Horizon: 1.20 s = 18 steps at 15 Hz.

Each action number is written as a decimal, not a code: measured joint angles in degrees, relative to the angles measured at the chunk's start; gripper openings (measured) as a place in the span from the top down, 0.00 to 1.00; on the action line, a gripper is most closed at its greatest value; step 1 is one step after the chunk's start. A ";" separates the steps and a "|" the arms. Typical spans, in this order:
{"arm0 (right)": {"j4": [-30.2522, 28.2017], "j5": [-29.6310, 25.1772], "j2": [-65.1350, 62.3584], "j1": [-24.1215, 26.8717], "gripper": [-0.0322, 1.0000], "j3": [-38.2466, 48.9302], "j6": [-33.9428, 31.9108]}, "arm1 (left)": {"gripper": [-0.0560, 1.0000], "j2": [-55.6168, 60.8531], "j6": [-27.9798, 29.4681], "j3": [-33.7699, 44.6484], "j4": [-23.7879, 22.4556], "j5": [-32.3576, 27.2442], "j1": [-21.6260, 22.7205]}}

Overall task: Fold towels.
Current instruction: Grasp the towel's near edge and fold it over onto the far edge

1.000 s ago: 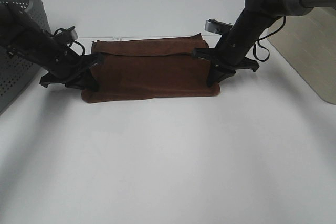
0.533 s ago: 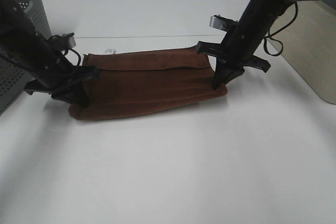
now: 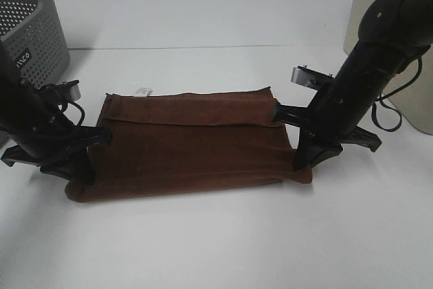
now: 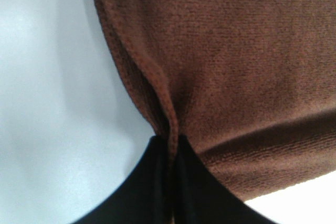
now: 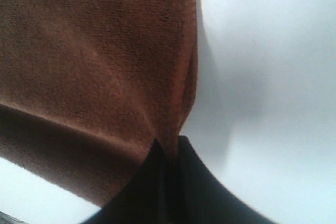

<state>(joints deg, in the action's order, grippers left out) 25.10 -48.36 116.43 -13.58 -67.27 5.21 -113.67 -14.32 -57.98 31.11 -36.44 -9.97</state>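
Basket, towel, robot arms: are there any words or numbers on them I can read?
Basket: small white letters low on its side, too blurred to read.
Tag at the far edge of the towel: tiny marks, too small to read.
Nothing else in the high view or either wrist view shows any writing, so no text can be quoted.
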 joint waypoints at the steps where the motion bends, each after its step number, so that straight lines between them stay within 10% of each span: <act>1: 0.17 0.40 0.00 0.00 0.97 -0.11 1.49 | 0.93 0.52 0.00 0.00 0.00 -0.29 0.00; 18: -2.35 -0.34 16.44 0.00 0.96 -33.46 2.64 | 0.92 -11.86 16.73 -27.39 -7.62 4.13 2.41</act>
<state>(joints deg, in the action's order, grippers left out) 22.75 -48.70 132.87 -13.58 -100.73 7.85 -125.54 2.41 -85.37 23.49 -32.31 -7.56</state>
